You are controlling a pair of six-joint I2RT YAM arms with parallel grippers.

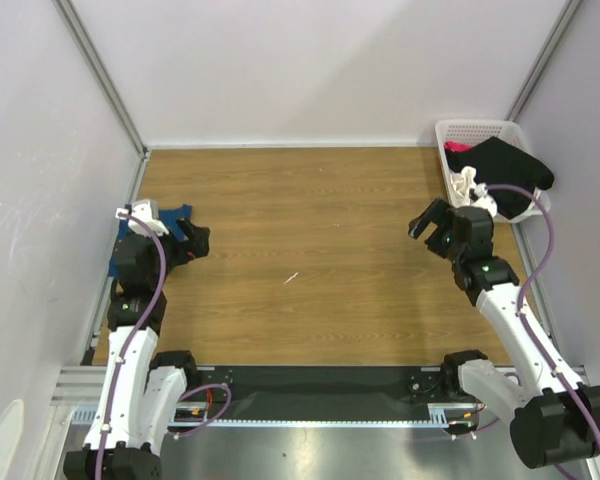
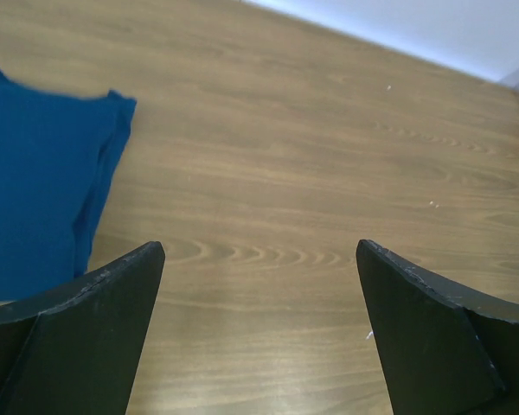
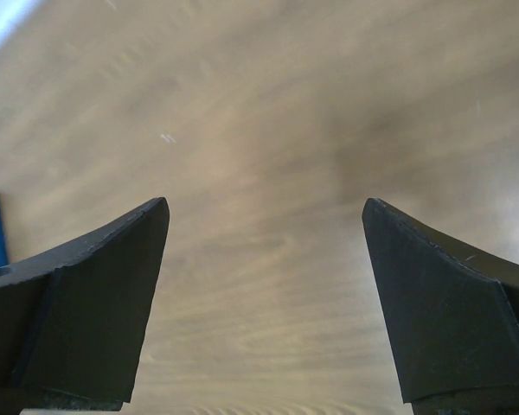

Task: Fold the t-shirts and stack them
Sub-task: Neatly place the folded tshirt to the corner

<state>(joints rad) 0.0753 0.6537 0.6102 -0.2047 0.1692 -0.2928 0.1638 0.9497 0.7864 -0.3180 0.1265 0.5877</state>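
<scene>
— Wood bench [image 1: 310, 300], pale walls all round. Where are the shirts?
— One blue shirt [image 1: 175, 213] lies at the left edge, just beside the left claw [image 1: 195, 243], which is spread apart over bare wood.
— And the others?
— Heaped in the basket [image 1: 480, 130] in the far right corner: a black shirt [image 1: 505, 165] draped over the rim, a cream shirt [image 1: 467, 182], and a pink shirt [image 1: 458, 148] peeking out. The right claw [image 1: 432, 225] hangs near it, wide apart, gripping nothing.

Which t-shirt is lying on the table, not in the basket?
The dark blue t-shirt, lying on the table at the left edge. The black t-shirt, pink t-shirt and cream-white t-shirt are piled in the white basket, far right.
</scene>
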